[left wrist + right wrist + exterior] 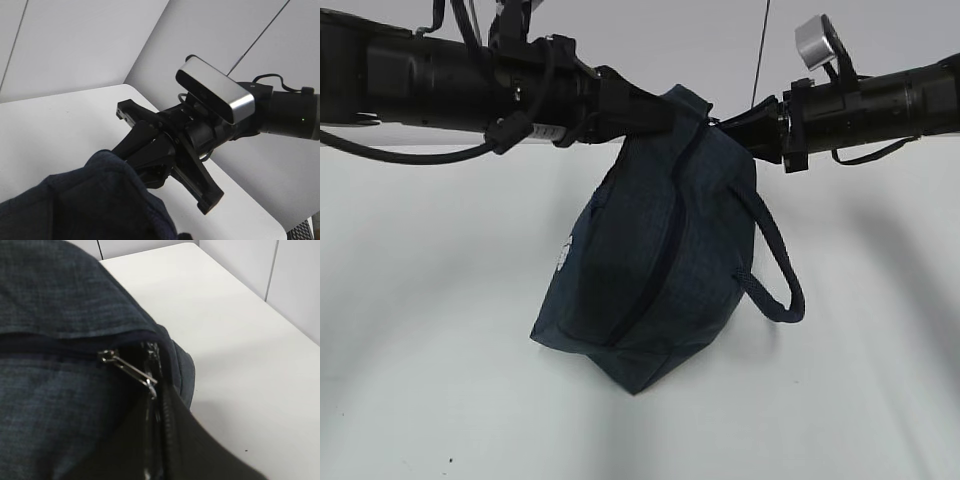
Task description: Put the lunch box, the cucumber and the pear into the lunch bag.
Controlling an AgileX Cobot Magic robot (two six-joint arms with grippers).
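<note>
The table [430, 400] is white and bare on every side, with its edge well away. Above it the bag [660, 270] hangs clear, pinched at its top between both arms, its long axis pointing down and the zipper running along it. The left gripper [665, 112] is clamped on the fabric rim. The zipper pull [127, 369] is held in the right gripper (the nearer one). Box, cucumber and pear are out of sight.

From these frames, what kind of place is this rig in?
Probably a lab or test cell, not a kitchen. A bare white table stands against plain pale panelled walls, and two black robot arms with wrist cameras hold up a navy lunch bag. No household furnishings show in any view.
</note>
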